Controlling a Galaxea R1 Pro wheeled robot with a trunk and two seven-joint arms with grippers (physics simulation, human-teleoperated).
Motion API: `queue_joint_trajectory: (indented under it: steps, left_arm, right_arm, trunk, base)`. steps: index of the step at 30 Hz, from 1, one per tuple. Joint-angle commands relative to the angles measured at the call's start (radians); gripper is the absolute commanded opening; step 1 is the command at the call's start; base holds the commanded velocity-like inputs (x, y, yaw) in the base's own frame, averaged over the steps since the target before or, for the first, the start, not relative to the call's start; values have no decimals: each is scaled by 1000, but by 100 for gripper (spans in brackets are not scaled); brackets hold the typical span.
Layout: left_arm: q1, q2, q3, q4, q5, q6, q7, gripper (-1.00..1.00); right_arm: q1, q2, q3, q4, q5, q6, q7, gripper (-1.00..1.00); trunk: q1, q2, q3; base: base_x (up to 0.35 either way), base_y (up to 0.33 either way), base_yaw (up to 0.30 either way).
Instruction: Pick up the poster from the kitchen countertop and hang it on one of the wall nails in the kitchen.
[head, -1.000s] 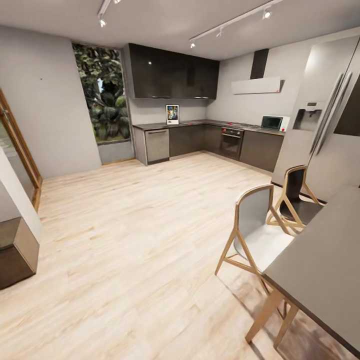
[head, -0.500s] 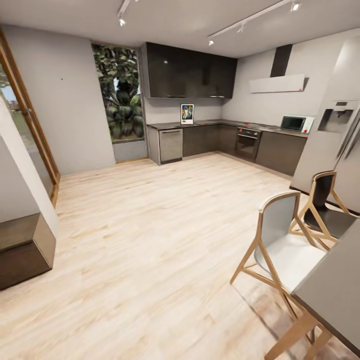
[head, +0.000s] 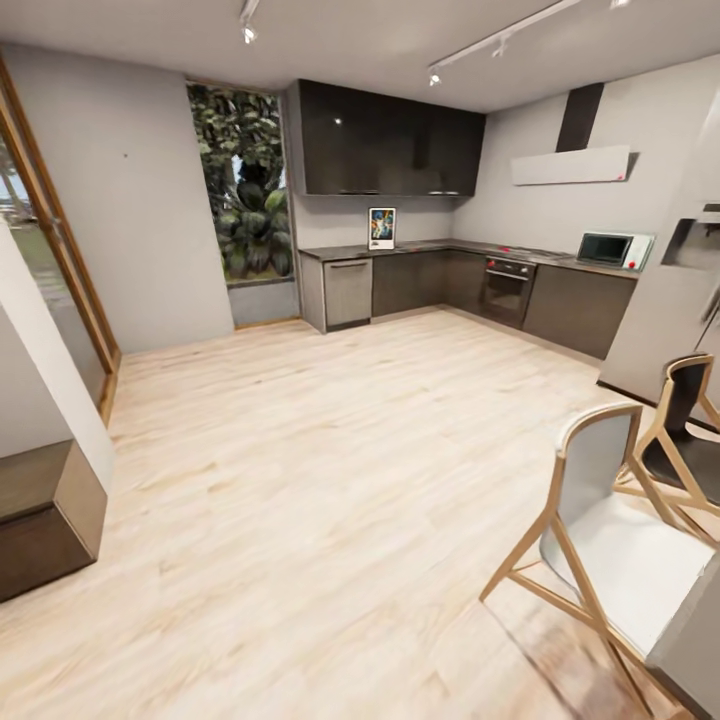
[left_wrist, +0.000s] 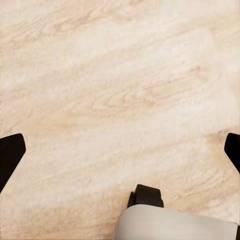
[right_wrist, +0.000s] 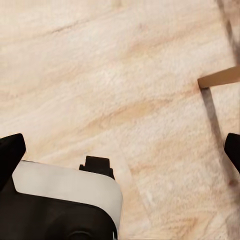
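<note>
Standing upright at the thin grey-brown bench's (head: 440, 247) left end, the black-framed colourful poster (head: 381, 228) leans against the wall; both grippers (left_wrist: 120, 150) (right_wrist: 120, 150) hang spread wide, empty, over pale wood floor (head: 300, 480).

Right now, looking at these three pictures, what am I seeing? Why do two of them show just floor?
This is a simulated wheeled robot with two arms. The big picture comes from its head camera, looking across a kitchen. At the far wall, an upright colourful framed poster stands on the thin grey-brown countertop under glossy black cabinets. Pale wooden chairs stand near on the right. The other two come from cameras on each wrist, pointing down at the pale wood plank floor. The dark tips at their edges are the left gripper and right gripper, both open, holding nothing.
</note>
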Motion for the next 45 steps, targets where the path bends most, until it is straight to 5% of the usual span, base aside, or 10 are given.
queue_joint_trajectory:
  steps: [1, 45]
  left_arm:
    - [0, 0, 1, -1, -1, -2, 0, 100]
    - [0, 0, 1, 0, -1, -2, 0, 100]
  right_arm:
    - [-1, 0, 2, 1, 10, -1, -7, 100]
    - [-1, 0, 4, 2, 16, -1, -11, 100]
  trunk:
    - [1, 0, -1]
    - [1, 0, -1]
  base:
    - [327, 171, 1]
    - [321, 155, 0]
